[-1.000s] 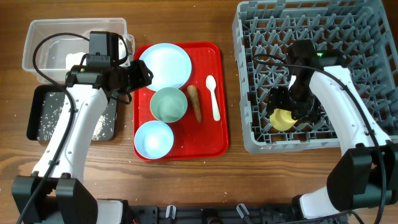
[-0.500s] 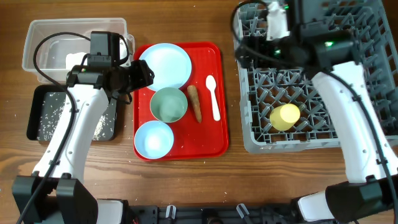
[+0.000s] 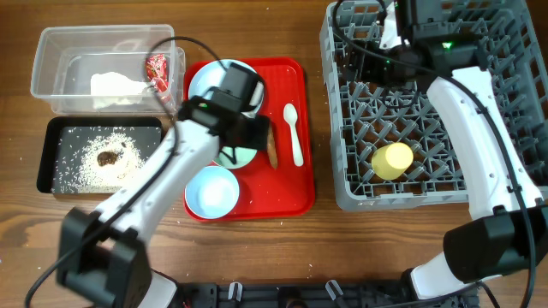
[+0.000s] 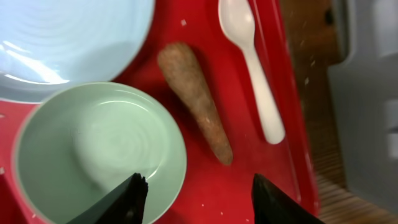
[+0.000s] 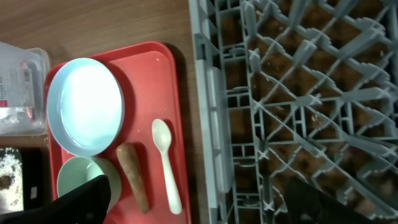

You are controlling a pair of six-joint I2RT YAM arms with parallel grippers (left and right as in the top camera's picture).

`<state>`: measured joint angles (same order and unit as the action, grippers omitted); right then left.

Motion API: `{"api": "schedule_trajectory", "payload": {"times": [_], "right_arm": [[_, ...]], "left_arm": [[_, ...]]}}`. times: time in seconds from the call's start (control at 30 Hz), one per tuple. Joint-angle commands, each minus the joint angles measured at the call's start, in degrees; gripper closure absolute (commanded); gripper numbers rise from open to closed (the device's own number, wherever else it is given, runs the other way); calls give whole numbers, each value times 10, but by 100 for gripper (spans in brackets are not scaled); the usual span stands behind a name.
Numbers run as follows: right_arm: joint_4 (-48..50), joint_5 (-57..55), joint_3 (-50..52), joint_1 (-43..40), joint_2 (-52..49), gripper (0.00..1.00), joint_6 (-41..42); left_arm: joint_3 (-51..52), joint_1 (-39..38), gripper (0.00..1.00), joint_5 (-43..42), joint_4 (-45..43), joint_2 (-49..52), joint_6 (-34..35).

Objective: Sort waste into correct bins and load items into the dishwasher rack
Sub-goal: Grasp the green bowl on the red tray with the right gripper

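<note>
- The left arm (image 3: 163,175) stretches from its base at the near left diagonally forward and to the right, its white links sharply bent at the elbow.
- The left gripper (image 4: 198,186) points down, jaws spread apart.
- The right arm (image 3: 488,128) runs from the near right straight forward, then bends left.
- The right gripper (image 5: 205,199) faces down, jaws wide apart.
</note>
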<state>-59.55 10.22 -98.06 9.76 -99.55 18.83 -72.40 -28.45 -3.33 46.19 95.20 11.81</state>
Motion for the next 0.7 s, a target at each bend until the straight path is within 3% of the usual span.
{"api": "schedule_trajectory", "payload": {"times": [0.0, 0.1, 0.17, 0.23, 0.27, 0.33, 0.43, 0.67], "right_arm": [[-7, 2, -1, 1, 0, 9, -8], [-5, 42, 0, 5, -1, 10, -8], [-3, 51, 7, 43, -6, 13, -7], [-1, 50, 12, 95, -23, 16, -3], [0, 50, 13, 121, -36, 17, 9], [7, 48, 13, 179, -76, 25, 30], [21, 48, 14, 229, -129, 39, 57], [71, 48, 13, 298, -251, 50, 99]], "left_arm": [[-5, -20, 46, 28, -14, 39, -12], [-25, 16, 47, 71, 4, 17, 86], [-69, 95, 43, 73, 55, -30, 138], [-79, 158, 27, 68, 61, -74, 144], [-79, 189, 14, 69, 62, -90, 144], [-79, 251, 0, 69, 65, -115, 141], [-79, 316, 0, 69, 75, -119, 142], [-79, 347, 0, 69, 75, -118, 142]]}}
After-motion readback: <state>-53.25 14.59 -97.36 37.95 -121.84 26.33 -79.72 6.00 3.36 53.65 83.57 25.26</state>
